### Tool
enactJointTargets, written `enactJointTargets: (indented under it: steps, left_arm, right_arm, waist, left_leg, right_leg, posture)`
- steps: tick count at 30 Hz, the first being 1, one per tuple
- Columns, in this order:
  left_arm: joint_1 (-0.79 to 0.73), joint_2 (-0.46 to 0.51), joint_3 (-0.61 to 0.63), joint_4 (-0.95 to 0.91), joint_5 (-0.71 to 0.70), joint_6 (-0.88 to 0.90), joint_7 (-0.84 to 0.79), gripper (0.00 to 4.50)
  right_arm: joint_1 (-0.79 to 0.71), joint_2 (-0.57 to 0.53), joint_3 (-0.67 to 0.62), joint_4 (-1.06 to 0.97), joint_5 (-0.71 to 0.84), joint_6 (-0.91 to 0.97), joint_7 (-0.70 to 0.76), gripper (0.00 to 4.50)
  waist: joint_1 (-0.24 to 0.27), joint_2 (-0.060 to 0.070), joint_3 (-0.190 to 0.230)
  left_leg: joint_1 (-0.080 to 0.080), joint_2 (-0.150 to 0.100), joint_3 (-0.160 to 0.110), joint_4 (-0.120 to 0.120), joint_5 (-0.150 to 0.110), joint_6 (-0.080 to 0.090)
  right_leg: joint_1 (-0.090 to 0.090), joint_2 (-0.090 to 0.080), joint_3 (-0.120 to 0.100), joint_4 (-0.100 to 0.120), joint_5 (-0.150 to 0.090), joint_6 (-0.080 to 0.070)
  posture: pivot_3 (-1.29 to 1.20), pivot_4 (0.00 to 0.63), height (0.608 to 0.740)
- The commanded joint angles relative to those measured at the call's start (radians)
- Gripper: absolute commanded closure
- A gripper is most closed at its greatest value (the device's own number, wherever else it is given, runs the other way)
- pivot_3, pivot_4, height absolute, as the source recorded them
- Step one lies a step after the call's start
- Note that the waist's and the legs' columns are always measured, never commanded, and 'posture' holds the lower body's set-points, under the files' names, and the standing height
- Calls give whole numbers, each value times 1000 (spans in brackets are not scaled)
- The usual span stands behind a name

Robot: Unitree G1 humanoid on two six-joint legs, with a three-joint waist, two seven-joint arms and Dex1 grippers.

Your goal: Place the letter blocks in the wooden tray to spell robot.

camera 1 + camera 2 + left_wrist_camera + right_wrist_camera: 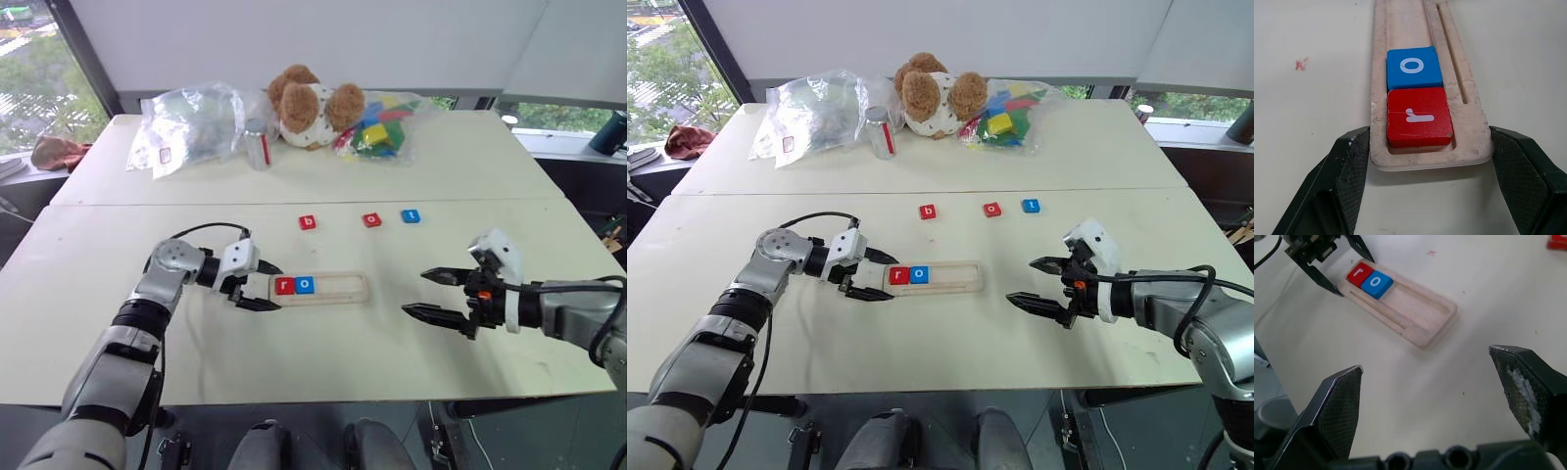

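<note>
Wooden tray (1469, 142) rigid, light; left end effector (257, 286) spread, straddling its end. Tiles (371, 220) small, hard, likely slick: pinch opposite edges. Right end effector (431, 295) spread, empty.

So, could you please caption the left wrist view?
Open left pincer straddling the wooden tray end, red r and blue o seated.

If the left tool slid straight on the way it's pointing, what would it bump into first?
Probably the wooden tray: the left tool stands open with its fingers either side of the tray's near end, so its body would likely meet that end just before the red r block.
</note>
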Motion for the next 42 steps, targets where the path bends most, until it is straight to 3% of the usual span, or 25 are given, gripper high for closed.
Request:
enactJointTargets:
  steps: [1, 7, 11, 13, 18, 25, 29, 35, 42]
  left_arm:
    - [-11, 6, 3, 11, 9, -20, -47, 19]
    - [20, 37, 42, -39, -5, 1, -11, 19]
    - [77, 197, 82, -228, -55, 138, -98, 19]
    - [102, 270, 123, -350, -111, 299, -100, 19]
    - [203, 377, 323, -609, -271, 656, 57, 19]
    - [433, 435, 545, -846, -388, 888, 232, 19]
    - [495, 453, 623, -901, -430, 955, 288, 19]
    - [555, 439, 641, -974, -448, 965, 341, 19]
    - [612, 431, 670, -1042, -482, 966, 400, 19]
  right_arm:
    - [-3, 16, -26, -33, -3, -12, -34, 0]
    - [-43, 48, -9, -5, -15, -20, -82, 0]
    - [-276, 247, 84, 81, -42, 41, -273, 0]
    - [-380, 367, 174, 163, -107, 26, -339, 0]
    - [-600, 646, 355, 600, -343, -177, -446, 0]
    - [-834, 872, 331, 1166, -493, -483, -557, 0]
    - [-925, 954, 303, 1385, -538, -609, -580, 0]
    - [-1021, 1038, 262, 1621, -589, -735, -622, 0]
    - [-1047, 1064, 236, 1760, -655, -802, -710, 0]
  waist:
    - [0, 0, 0]
    - [1, 0, 0]
    - [-42, -3, 1]
    - [-52, -3, 0]
    - [-51, -3, 0]
    - [-56, -4, 0]
    - [-58, -4, 0]
    - [-62, -3, 0]
    - [-74, -3, 0]
  left_leg:
    - [0, 0, 0, 0, 0, 0]
    - [0, 0, 0, 0, 0, 0]
    - [1, 2, 0, 0, 1, -1]
    - [1, 2, 0, -1, 2, -4]
    - [-1, 2, 0, -2, 3, -5]
    - [-5, -1, 0, -2, 6, -11]
    - [-6, -1, -1, -2, 6, -12]
    - [-6, -1, -1, -3, 7, -13]
    - [-6, -1, -1, -4, 7, -14]
  right_leg:
    - [0, 0, 0, 0, 0, 0]
    - [0, 0, 0, 0, 0, 0]
    - [-1, 2, 2, 2, 0, 0]
    - [-4, 2, 2, 6, 0, 0]
    - [-11, 2, 2, 14, 0, 0]
    - [-14, -1, 2, 16, 0, 0]
    - [-15, -1, 2, 16, 0, 0]
    - [-15, -1, 2, 16, 0, 0]
    - [-15, -1, 2, 15, 0, 0]
  posture:
    - [0, 150, 740]
    - [0, 150, 740]
    - [0, 150, 740]
    - [0, 150, 740]
    - [0, 150, 740]
    - [0, 150, 740]
    - [0, 150, 740]
    - [0, 150, 740]
    - [0, 150, 740]
